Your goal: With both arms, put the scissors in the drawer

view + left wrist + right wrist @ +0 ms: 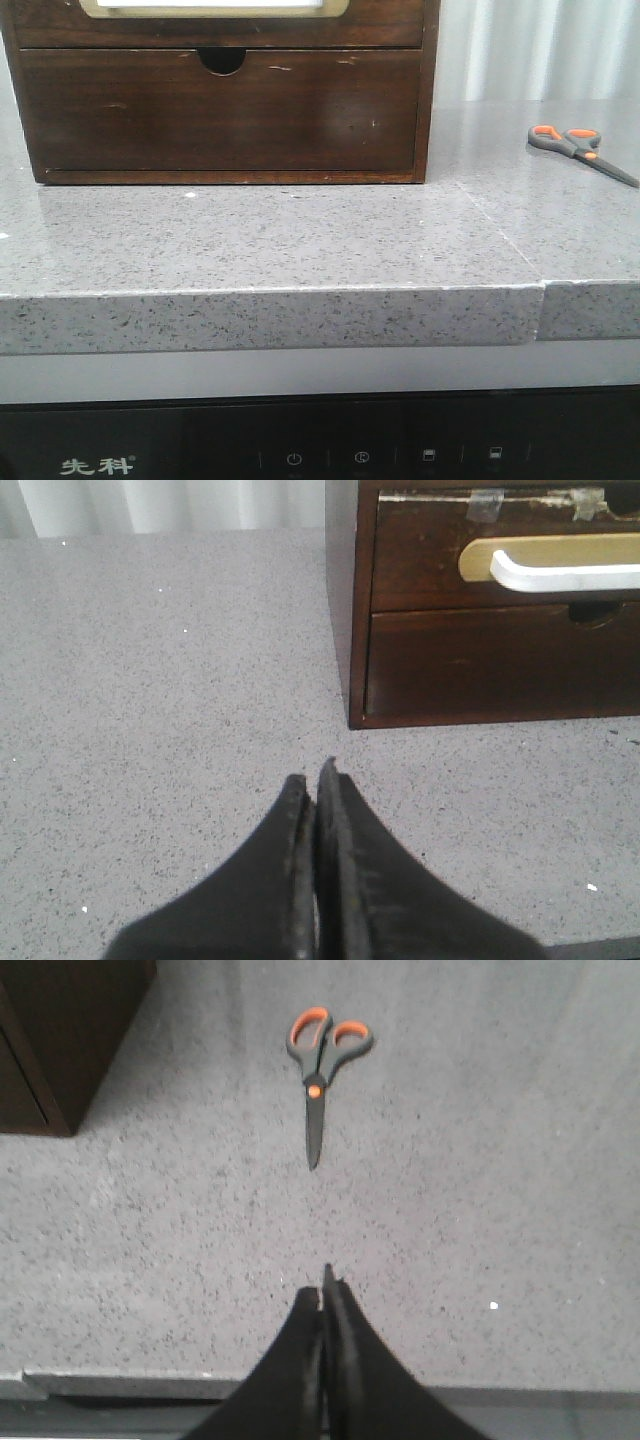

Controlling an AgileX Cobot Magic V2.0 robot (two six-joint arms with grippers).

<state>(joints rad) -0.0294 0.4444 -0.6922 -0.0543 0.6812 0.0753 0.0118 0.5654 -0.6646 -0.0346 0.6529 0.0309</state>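
Above the grey counter (300, 240), both arms low, jaws pressed together, scissors (320, 1070) untouched

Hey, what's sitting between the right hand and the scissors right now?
Nothing. In the right wrist view, only bare grey speckled countertop lies between the shut right hand and the scissors, whose blade tips point back toward the hand.

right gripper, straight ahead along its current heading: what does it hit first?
Most likely the scissors. The right gripper, fingers together, points over bare countertop at the blade tip, which faces it. Height above the counter is unclear, so it might pass over them.
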